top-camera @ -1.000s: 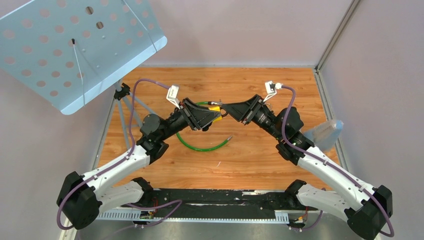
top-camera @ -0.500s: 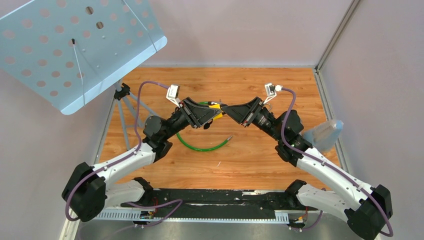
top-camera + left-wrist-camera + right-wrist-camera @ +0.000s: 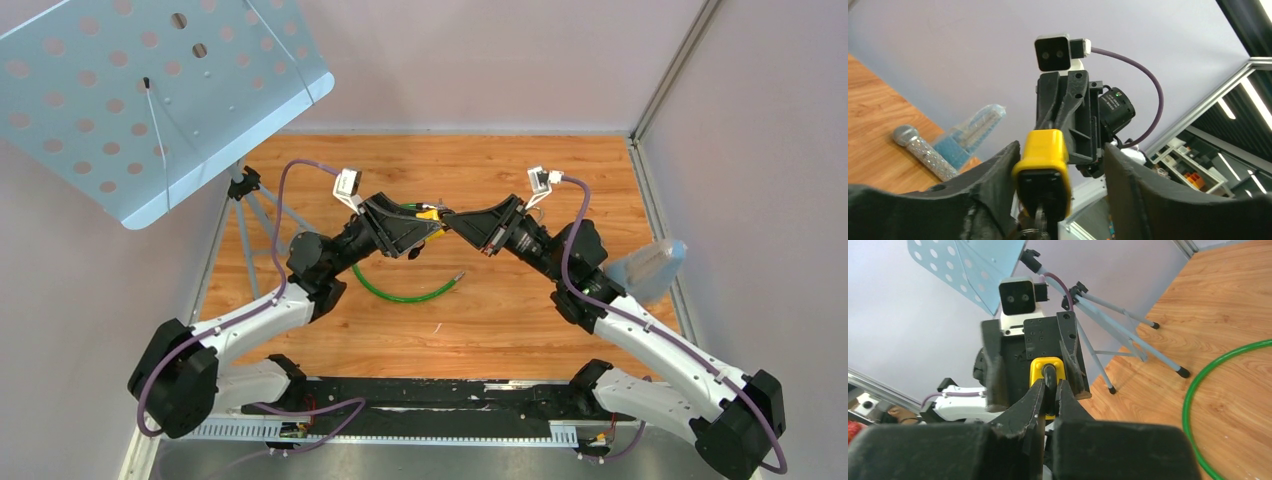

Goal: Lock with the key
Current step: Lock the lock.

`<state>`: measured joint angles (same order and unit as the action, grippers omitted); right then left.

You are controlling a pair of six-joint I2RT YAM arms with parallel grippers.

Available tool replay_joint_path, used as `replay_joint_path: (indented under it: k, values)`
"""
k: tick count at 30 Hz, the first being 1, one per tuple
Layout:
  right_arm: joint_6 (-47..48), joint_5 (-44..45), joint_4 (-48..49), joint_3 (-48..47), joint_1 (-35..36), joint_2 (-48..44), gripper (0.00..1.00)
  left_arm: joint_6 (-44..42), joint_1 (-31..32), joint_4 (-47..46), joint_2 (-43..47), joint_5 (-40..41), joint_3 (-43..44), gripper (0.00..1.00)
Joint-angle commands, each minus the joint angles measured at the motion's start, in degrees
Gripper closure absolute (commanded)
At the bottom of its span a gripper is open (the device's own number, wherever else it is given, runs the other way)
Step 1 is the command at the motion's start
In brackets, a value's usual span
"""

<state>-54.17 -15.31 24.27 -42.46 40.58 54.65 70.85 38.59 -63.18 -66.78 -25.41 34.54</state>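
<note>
L gripper [image 3: 1058,165] open around padlock [image 3: 1042,167], R gripper [image 3: 1049,387] on key [image 3: 1048,374].

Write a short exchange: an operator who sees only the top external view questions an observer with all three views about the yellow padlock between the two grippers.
Operator: From above, the arms mostly hide the padlock. Is it inside the left gripper?
Observer: Yes. The left wrist view shows its yellow body between that gripper's fingers, touching one of them. The fingers are spread, not gripping it.
Operator: And the key?
Observer: In the right wrist view, the right gripper is pinched shut on a dark key head, right at the padlock's front.
</note>
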Motion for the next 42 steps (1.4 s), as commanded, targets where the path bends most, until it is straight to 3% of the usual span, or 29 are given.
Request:
replay_joint_path:
  k: [1,3,5,12,14,20,26,29,32,35,42]
  values:
    - [5.66,0.26,0.48,-3.27,-0.19,-2.03,1.0,-7.82,0.17,1.91,3.06,-3.06,1.45,0.25]
    - [9.78,-1.59,-1.75,-5.02,-0.43,-3.14,1.0,-17.14,0.17,10.62,5.49,-2.52,1.53,0.15]
    - [13.63,-3.83,-5.35,-7.5,-0.75,-3.69,1.0,-23.51,0.17,18.38,7.61,-2.24,1.54,0.12]
    - [23.38,-12.97,-12.61,-12.19,-0.94,-4.44,1.0,-37.57,-0.27,32.96,10.31,-9.68,4.92,0.11]
    - [25.03,-14.51,-14.08,-12.88,-0.96,-4.67,1.0,-42.01,-0.53,37.09,10.51,-11.9,6.72,0.16]
    - [28.35,-16.08,-17.95,-14.35,-0.96,-5.49,1.0,-46.03,-1.25,41.35,13.49,-14.62,8.11,0.27]
    - [29.79,-17.58,-19.06,-14.59,-1.03,-5.96,1.0,-46.47,-1.45,42.58,16.33,-15.33,7.84,0.1]
    - [30.13,-17.74,-19.26,-14.78,-1.04,-5.96,1.0,-46.08,-1.47,42.9,16.46,-15.83,7.99,0.09]
    - [30.25,-17.86,-19.35,-14.77,-1.03,-5.9,1.0,-45.37,-1.5,42.81,15.86,-16.39,7.99,0.17]
    - [30.5,-18.83,-19.35,-14.99,-1.03,-5.69,1.0,-43.59,-1.48,41.4,14.73,-19.64,8.04,0.34]
    - [30.88,-19.38,-19.35,-14.99,-1.05,-5.35,1.0,-42.08,-1.5,40.01,13.17,-21.3,8.43,0.5]
